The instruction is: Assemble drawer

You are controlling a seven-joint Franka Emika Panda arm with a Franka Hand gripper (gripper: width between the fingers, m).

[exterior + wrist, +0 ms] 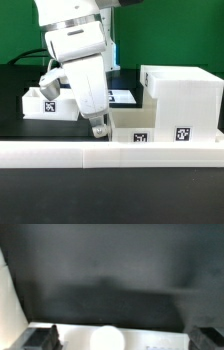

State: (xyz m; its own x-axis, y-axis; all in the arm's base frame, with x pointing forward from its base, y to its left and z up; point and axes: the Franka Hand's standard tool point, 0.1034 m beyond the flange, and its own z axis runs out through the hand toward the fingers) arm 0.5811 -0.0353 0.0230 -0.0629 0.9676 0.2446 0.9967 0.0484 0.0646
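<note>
You see the gripper [97,130] low beside the near small box [152,136], jaws spread wide, gripping nothing visible. The drawer housing [185,92] stands beside that box at the exterior view's right; the other small box [48,103] lies at that view's left.

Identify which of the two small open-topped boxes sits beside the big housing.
The small box on the exterior view's right, low beside the housing. The other small box lies apart on the exterior view's left.
</note>
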